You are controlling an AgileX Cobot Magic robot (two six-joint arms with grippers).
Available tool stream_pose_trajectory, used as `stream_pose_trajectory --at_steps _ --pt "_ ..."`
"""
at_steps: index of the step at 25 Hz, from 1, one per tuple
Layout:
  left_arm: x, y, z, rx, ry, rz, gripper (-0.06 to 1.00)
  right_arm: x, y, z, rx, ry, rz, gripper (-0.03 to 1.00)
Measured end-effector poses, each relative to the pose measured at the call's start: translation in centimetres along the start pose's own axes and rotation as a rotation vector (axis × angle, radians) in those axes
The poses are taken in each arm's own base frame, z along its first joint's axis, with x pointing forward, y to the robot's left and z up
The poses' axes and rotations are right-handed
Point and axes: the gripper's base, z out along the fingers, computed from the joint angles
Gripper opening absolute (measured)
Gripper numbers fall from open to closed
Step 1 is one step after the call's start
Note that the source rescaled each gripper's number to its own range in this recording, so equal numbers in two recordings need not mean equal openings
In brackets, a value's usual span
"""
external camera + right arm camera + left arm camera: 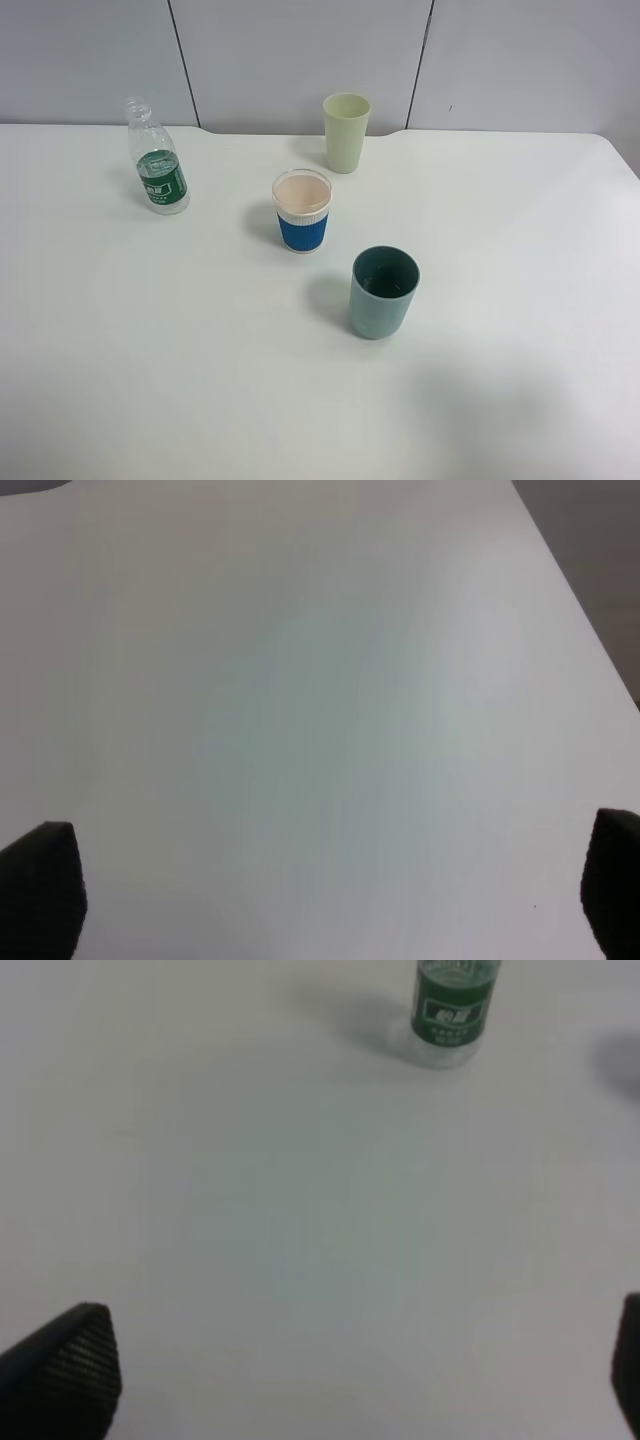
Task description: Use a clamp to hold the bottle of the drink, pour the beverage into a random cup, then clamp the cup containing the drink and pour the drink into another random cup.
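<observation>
White table (520,400), grey panelled wall (300,50), bottle (158,160), three cups

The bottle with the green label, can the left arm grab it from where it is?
Probably yes. The bottle stands upright ahead of the left gripper, whose fingers are spread wide, with only bare table between them. The cups stand off to the side.

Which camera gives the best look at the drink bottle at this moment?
The exterior high view: the bottle stands upright and uncapped, whole from neck to base, left of the cups. The left wrist view catches only its green-labelled lower part, cut off at the frame edge. The right wrist view shows none of it.
</observation>
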Motion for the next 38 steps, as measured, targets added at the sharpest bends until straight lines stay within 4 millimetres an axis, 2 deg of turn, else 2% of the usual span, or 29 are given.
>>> stream_pose_trajectory --at_steps 38 --pt "0.00 0.00 0.00 0.000 0.000 0.000 1.00 0.00 0.00 0.00 0.000 0.000 0.000 1.00"
